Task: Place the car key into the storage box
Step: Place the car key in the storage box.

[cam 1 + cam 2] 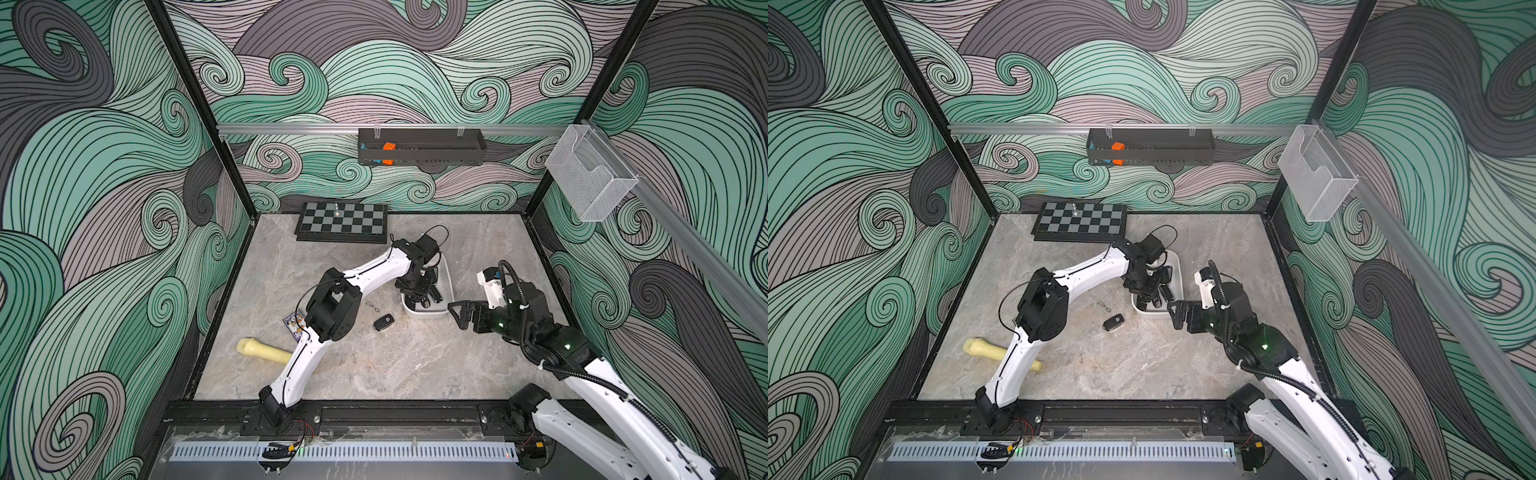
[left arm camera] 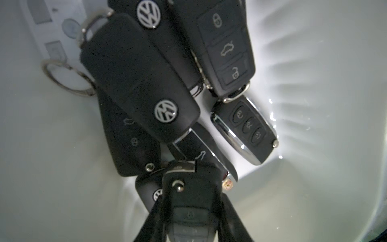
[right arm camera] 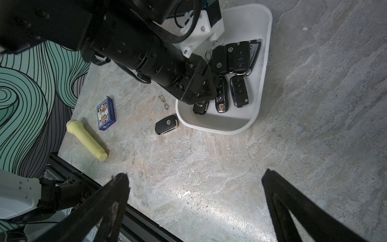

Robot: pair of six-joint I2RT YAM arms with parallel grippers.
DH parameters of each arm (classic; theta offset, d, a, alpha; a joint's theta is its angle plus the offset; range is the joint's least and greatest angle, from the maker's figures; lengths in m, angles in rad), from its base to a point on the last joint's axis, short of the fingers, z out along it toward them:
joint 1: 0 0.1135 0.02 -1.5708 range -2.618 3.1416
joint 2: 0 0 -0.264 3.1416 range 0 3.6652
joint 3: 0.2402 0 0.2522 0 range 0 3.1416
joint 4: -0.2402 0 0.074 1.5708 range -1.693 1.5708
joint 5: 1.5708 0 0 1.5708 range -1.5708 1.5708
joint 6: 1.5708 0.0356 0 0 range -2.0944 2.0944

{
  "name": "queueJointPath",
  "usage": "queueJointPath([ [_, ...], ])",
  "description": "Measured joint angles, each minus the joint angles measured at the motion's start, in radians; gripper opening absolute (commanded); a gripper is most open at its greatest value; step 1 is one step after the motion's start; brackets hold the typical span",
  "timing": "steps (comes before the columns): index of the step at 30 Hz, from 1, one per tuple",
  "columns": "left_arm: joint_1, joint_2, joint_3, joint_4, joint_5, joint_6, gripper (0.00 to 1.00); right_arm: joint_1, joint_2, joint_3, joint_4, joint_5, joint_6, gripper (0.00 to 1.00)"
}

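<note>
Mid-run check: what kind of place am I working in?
Probably a lab robot test cell, not a home: swirl-printed wall panels on a metal frame, two arms bolted to a front rail, random props like a chessboard.

VW badge, round & silver, on the loose fob [image 3: 166, 125] on the table [image 3: 209, 178] by the storage box [image 3: 262, 58]. Inside, 3 fobs show VW badges, e.g. the top fob [image 2: 138, 79]. Button fob [image 2: 224, 46] has pics: shut lock, car w/ open boot, open lock. Crest fob [image 3: 221, 94]: gold-red crest, words too tiny. The held car key [image 2: 189, 201]: shut lock. Card pack [image 3: 106, 114]: print too small.
</note>
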Motion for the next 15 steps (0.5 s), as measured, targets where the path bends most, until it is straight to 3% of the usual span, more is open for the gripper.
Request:
queueJointPath([
  [3,-0.009,0.024,0.032,-0.024,-0.009,0.005,0.31,-0.002,-0.018,-0.004,-0.004,0.009,0.000,0.99],
  [11,-0.018,0.037,0.097,-0.062,-0.010,0.008,0.54,-0.002,-0.028,-0.004,-0.007,0.013,-0.005,0.99],
  [15,-0.018,0.029,0.112,-0.064,-0.006,0.006,0.59,-0.002,-0.024,-0.004,-0.007,0.012,-0.014,0.99],
])
